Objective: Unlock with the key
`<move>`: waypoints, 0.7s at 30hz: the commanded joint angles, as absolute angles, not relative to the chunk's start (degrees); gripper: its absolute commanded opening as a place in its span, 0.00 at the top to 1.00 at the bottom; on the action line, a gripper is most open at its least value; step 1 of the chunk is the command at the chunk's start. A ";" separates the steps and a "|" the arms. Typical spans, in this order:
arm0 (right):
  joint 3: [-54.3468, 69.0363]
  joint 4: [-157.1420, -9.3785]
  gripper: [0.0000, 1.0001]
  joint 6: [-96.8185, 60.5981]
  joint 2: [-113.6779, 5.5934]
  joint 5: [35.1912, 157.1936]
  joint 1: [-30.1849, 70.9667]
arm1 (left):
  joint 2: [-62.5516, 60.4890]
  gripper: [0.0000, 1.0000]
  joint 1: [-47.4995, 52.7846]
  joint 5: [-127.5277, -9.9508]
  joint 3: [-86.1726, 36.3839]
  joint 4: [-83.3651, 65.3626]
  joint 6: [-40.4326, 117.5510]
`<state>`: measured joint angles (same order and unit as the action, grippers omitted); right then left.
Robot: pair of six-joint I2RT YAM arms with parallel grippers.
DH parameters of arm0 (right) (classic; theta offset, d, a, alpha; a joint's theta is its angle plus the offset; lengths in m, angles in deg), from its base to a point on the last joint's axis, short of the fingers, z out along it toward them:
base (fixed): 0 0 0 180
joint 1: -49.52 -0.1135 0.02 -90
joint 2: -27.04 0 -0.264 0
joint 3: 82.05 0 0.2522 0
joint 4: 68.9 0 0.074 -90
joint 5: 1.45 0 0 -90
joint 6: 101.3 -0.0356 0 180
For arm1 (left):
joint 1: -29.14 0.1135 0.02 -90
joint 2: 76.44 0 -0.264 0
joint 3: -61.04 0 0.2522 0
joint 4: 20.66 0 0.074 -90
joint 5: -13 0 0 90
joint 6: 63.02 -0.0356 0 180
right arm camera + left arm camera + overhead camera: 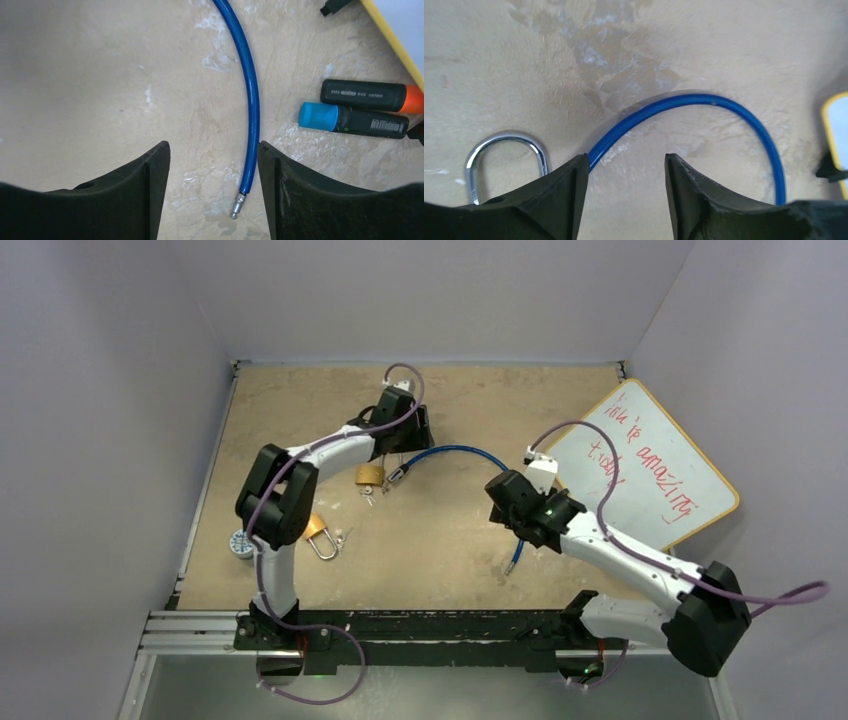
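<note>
Left hand (626, 165) and right hand (213, 150) both gape empty near one blue cable (252, 100), two padlocks (369, 475) (318, 537), two markers (362, 95) (350, 120).

Two arms: the left arm (335, 450) and the right arm (620, 555). Each has one end effector, so two in all: the left end effector (626, 167) and the right end effector (213, 152).

On the one bench (450, 530) there are two padlocks, a brass padlock (369, 474) and an orange-toned padlock (317, 527).

One blue cable (455, 451). One whiteboard (650, 470).

Two markers — an orange-capped marker (362, 95) and a blue-capped marker (352, 121).

One small round thing (241, 543).

Small silvery pieces (368, 491) lie by the padlocks — too small to count.
</note>
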<state>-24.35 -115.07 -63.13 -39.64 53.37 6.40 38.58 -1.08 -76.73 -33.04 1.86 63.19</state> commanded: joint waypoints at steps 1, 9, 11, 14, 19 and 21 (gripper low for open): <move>-19.79 -117.93 0.33 -63.05 -33.47 48.95 6.54 | 25.59 0.40 -0.26 -79.43 -32.70 2.09 57.85; -22.55 -107.27 0.28 -60.22 -24.61 59.96 6.52 | 2.38 0.37 -0.21 -84.01 -20.63 13.60 58.00; -22.91 -106.66 0.25 -60.90 -24.30 63.23 6.46 | -4.78 0.35 -0.17 -82.95 -15.25 13.67 58.14; -23.07 -105.48 0.22 -61.48 -24.46 66.38 6.53 | -14.18 0.32 -0.21 -83.24 -10.57 16.96 57.79; -21.17 -106.98 0.01 -62.94 -27.06 66.94 6.53 | -26.30 0.28 -0.17 -81.51 -5.59 20.52 56.59; -20.65 -106.38 0.01 -63.05 -28.76 66.33 6.48 | -28.68 0.27 -0.19 -80.50 -4.70 20.69 57.04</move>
